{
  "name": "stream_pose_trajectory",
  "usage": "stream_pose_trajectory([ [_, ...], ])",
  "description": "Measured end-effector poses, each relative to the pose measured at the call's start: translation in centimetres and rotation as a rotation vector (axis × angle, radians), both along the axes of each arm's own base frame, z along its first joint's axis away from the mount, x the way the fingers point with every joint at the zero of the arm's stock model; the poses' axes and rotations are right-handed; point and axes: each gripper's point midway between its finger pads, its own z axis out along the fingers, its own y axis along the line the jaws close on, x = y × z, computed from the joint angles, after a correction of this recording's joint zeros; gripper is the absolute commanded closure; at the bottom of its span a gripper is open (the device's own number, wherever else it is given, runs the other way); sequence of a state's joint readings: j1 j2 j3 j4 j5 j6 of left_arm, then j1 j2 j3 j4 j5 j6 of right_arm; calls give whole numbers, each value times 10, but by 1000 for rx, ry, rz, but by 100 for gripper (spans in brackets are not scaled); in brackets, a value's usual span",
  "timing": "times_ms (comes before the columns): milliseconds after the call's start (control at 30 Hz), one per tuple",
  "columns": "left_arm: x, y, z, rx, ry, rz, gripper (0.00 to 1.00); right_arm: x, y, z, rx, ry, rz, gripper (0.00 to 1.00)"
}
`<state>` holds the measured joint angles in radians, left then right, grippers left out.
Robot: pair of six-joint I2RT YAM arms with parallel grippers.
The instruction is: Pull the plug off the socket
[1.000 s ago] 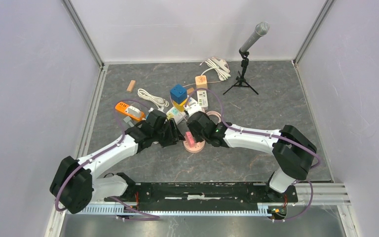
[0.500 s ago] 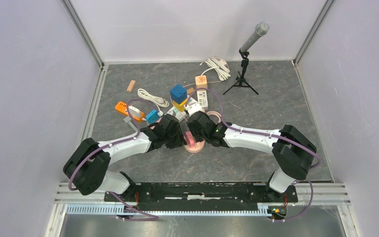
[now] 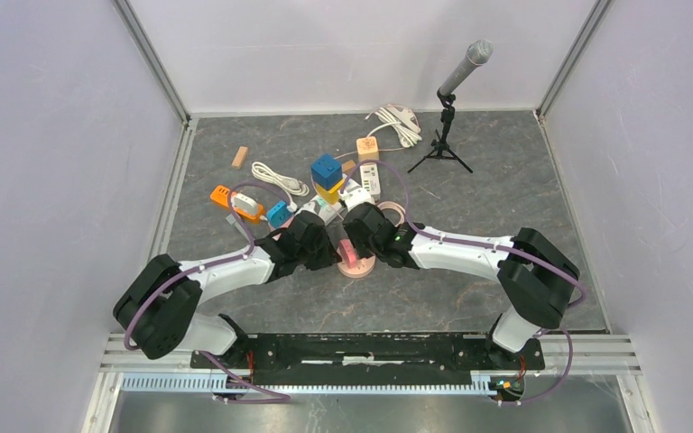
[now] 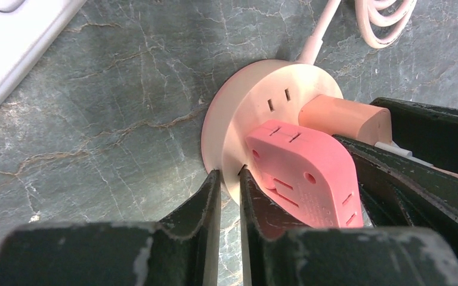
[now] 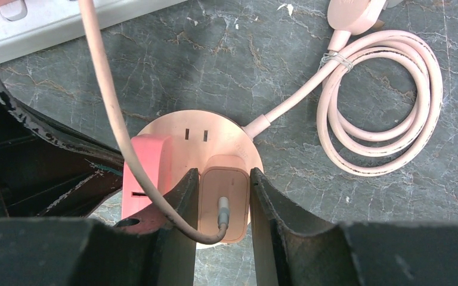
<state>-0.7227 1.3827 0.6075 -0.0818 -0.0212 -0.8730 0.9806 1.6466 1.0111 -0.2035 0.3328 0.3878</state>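
A round pink socket (image 3: 357, 266) lies on the grey floor, also in the left wrist view (image 4: 244, 113) and right wrist view (image 5: 214, 122). A red-pink plug (image 4: 307, 173) and a peach charger plug (image 5: 223, 196) with a cable sit in it. My right gripper (image 5: 223, 173) is shut on the peach charger plug, one finger on each side. My left gripper (image 4: 229, 173) is almost fully shut, its tips pinching the socket's rim just left of the red-pink plug (image 5: 146, 167). In the top view both grippers meet over the socket, left (image 3: 332, 255) and right (image 3: 363, 245).
The socket's pink cord lies coiled (image 5: 381, 101) to its right. A white power strip (image 5: 65, 24) lies just beyond. Further back are a blue and yellow cube (image 3: 326, 171), other adapters, white cables (image 3: 275, 177) and a microphone on a tripod (image 3: 449, 108).
My left arm has moved down and its gripper has come up against the socket's rim. My right gripper has stayed on the peach charger plug.
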Motion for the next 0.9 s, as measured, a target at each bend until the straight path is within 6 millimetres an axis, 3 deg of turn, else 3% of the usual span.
stream_pose_trajectory([
  [67,0,0,0,-7,-7,0,81,0,0,0,0,0,-1,62],
  [233,0,-1,0,-15,-17,-1,81,0,-1,0,-1,0,-4,73],
  [333,0,-1,-1,-16,-18,-2,81,0,-1,-1,-2,3,-8,100],
  [900,2,-4,-4,-9,-19,-3,81,1,-7,5,10,59,-15,100],
])
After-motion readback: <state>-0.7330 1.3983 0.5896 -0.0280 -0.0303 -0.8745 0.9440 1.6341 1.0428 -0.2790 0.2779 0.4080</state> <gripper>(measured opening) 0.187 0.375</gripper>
